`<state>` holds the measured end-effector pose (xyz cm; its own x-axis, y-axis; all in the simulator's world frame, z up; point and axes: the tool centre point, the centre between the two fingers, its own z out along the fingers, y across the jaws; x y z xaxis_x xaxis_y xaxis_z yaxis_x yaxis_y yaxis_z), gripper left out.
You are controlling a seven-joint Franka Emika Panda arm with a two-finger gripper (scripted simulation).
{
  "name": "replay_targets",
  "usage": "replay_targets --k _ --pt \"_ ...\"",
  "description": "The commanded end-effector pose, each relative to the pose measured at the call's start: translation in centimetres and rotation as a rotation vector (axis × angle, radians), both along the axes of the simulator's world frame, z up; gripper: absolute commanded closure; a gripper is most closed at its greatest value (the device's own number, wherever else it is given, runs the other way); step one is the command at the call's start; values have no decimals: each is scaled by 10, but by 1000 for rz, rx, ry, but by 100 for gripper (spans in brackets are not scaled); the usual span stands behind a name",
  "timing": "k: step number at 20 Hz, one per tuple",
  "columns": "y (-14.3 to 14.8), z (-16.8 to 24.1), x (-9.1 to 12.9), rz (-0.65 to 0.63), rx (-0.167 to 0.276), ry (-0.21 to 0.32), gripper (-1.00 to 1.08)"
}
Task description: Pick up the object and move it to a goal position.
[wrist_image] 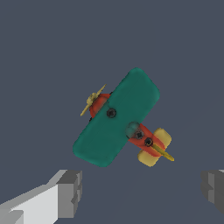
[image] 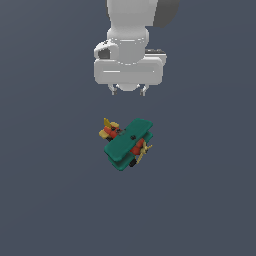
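Observation:
The object, a small toy biplane (image: pixel 129 143) with teal-green wings, a red body and yellow propeller and tail, rests on the dark grey floor. In the wrist view the biplane (wrist_image: pixel 117 116) lies seen from above, its upper wing slanted across the frame. My gripper (image: pixel 129 90) hangs above and behind it in the exterior view, well apart from it. Its two short fingers (image: pixel 115 89) stand spread with nothing between them. In the wrist view the gripper (wrist_image: pixel 142 190) shows both fingertips (wrist_image: pixel 70 192) wide apart, the plane beyond the gap.
A plain dark grey floor (image: pixel 50 200) spreads around the plane in every direction. No other objects or edges show in either view.

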<state>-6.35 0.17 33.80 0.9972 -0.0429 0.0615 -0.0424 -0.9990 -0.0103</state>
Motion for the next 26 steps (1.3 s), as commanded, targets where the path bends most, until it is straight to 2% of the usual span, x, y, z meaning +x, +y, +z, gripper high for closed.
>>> replay_targets --k 1,16,26 --pt "0 0 0 0 0 0 -20" --pt "6 3 1 22 14 -1 -20" --pt "12 7 1 38 19 -21 -20"
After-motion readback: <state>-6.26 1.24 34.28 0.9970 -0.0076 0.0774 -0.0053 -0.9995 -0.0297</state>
